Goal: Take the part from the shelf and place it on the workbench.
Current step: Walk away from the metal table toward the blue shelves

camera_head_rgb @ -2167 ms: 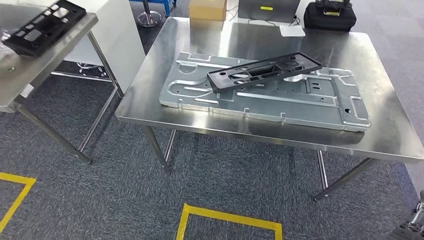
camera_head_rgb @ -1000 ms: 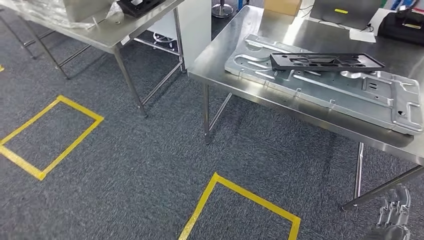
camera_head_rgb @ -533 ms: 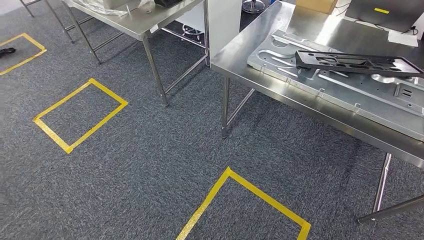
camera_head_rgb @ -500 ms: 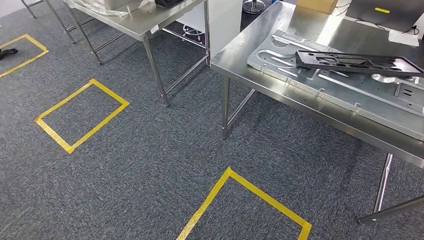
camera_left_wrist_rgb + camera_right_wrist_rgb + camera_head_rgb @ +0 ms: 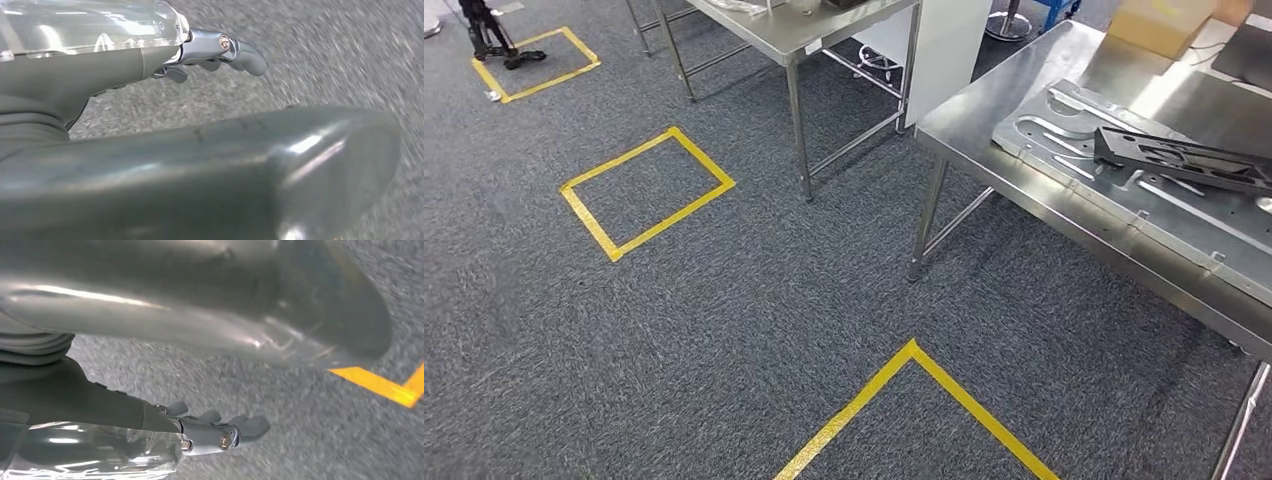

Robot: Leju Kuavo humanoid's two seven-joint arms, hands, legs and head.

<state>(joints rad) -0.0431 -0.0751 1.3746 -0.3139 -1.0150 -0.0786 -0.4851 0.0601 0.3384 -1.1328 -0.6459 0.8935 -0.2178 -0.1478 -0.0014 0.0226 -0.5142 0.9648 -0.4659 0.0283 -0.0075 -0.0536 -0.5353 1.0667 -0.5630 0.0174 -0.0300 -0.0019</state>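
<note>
Black part (image 5: 1189,158), a long flat plastic frame with cut-outs, lies on the grey stamped metal plate (image 5: 1124,200) that covers much of the steel workbench (image 5: 984,110), and we see it near the plate's far edge, running roughly along the plate's length. We find it well apart from both of our hands, which hang low over the carpet.

Our left hand (image 5: 150,125) holds nothing. In the left wrist view its thick grey thumb stretches straight out across the frame, and its darker fingers (image 5: 240,50) are gently curled at the tips and stand apart from the thumb, with blurred grey carpet (image 5: 724,330) behind them.

Our right hand (image 5: 165,365) is likewise empty. In the right wrist view the thumb lies straight and the fingers (image 5: 245,427) spread out loosely beside it, away from the thumb, above the carpet and a strip of yellow floor tape (image 5: 385,385).

On the workbench's far edge we see a cardboard box (image 5: 1169,25). A second steel table (image 5: 824,25) stands beyond the workbench's near-left corner, with a white cabinet (image 5: 944,45) between the two. Yellow tape squares (image 5: 649,190) mark the carpet, one more in the far left corner with dark feet of some stand (image 5: 489,30) on it.
</note>
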